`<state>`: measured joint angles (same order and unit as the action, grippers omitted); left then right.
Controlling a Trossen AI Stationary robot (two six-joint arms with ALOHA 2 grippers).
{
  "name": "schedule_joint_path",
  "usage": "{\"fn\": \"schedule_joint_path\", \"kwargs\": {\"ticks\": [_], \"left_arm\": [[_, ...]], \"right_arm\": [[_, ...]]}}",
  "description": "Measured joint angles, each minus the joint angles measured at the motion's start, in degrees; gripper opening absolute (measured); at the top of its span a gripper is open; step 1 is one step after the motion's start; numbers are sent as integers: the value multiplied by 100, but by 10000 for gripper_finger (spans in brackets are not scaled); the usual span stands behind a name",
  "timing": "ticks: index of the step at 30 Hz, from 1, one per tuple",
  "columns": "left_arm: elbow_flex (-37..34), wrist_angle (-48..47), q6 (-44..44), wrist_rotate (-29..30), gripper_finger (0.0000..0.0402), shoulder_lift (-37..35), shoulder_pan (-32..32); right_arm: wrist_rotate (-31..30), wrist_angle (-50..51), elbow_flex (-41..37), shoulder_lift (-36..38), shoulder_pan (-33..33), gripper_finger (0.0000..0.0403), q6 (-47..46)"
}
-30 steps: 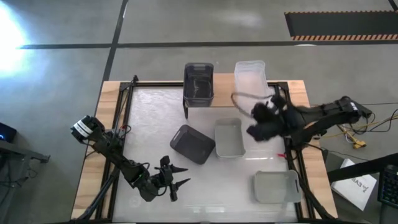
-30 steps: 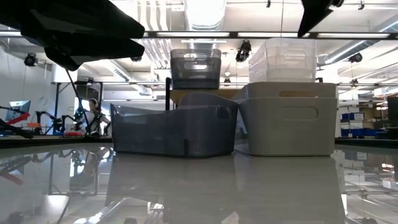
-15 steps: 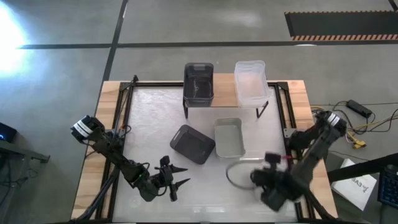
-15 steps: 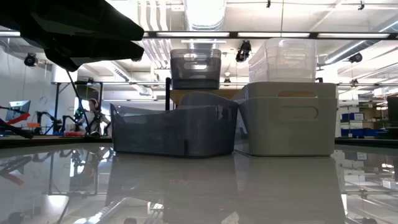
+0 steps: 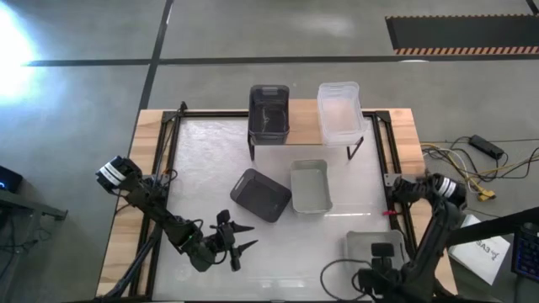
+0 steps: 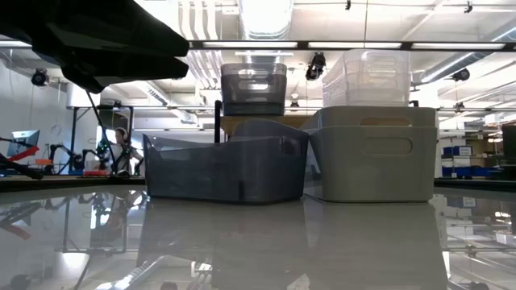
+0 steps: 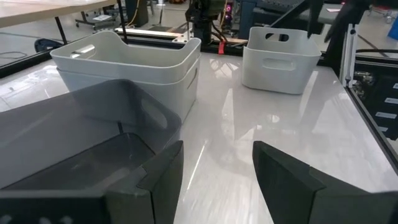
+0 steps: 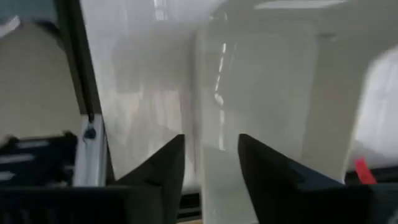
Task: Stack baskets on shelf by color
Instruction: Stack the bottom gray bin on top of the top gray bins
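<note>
On the shelf [image 5: 304,126] at the table's far side stand a dark grey basket [image 5: 269,112] and a clear basket [image 5: 339,109]. Mid-table, another dark grey basket [image 5: 261,194] rests on its base beside two nested light grey baskets [image 5: 310,186]. A third light grey basket [image 5: 370,247] sits near the right front corner. My right gripper [image 8: 211,163] hangs open above it, pointing down, its fingers on either side of one wall; whether they touch it I cannot tell. My left gripper [image 7: 217,168] waits open near the front left, facing the mid-table baskets.
Black frame rails [image 5: 396,210] run along the table's left and right sides. Loose cables [image 5: 459,156] lie off the right edge. Bare tabletop [image 5: 210,160] stretches between the shelf and my left arm. In the low view the mid-table baskets [image 6: 226,169] partly hide the shelf's legs.
My right arm has swung from the shelf's right end, by the clear basket, toward the table's near edge and dropped lower. It has turned until its gripper points down over the near-right light grey basket. No basket has moved.
</note>
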<state>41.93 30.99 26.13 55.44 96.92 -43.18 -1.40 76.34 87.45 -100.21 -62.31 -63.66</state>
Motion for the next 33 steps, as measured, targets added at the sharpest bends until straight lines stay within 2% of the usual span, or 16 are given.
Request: {"fn": "schedule_joint_path", "kwargs": {"ticks": [3,6,10,15,18,27,33], "left_arm": [[-9,-1,0,2,178,0,0],[-9,-1,-4,2,178,0,2],[-9,-1,-8,0,178,0,2],[0,-1,-9,0,178,0,5],[2,1,-9,0,178,0,7],[-9,-5,-9,-20,178,0,6],[-9,-21,-7,-79,178,0,4]], "right_arm": [[-9,22,-61,-133,-76,164,197],[-3,8,-218,-192,-69,161,219],[150,-568,-540,-123,-52,115,267],[136,-1444,-809,80,140,25,96],[67,-1682,-815,106,386,13,-56],[-1442,-1603,-6,440,1192,9,116],[-2599,-1041,1195,615,1742,9,131]]}}
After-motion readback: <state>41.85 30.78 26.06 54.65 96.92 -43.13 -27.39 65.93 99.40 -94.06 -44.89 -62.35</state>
